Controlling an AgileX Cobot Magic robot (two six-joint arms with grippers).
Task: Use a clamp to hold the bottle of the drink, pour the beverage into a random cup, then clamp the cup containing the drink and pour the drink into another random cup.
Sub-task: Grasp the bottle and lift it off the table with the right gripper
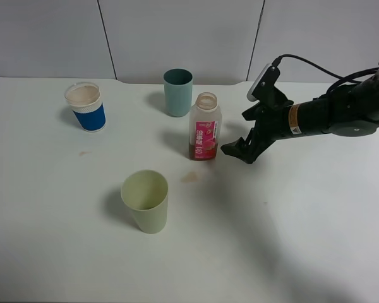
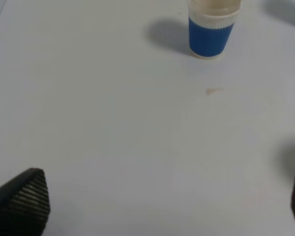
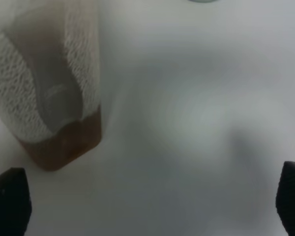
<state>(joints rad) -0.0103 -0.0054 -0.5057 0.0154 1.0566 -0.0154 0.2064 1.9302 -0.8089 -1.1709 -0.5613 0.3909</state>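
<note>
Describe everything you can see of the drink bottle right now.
The bottle is tall clear plastic, squarish, with a wide uncapped neck and a pink-and-white label. It stands upright on the white table, near the teal cup. A shallow layer of brown beverage lies at its bottom. Only the table touches it; the open right gripper is close beside it, apart.

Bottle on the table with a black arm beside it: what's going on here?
A robot seems about to grab the clear plastic bottle, which stands upright and uncapped with a little brown drink at its bottom. The right arm's fingers are open just beside it, not touching. The pale green tumbler in front looks empty, so nothing seems poured yet. A blue-sleeved paper cup and a teal cup stand farther back. The left arm's fingers are open over bare table.
</note>
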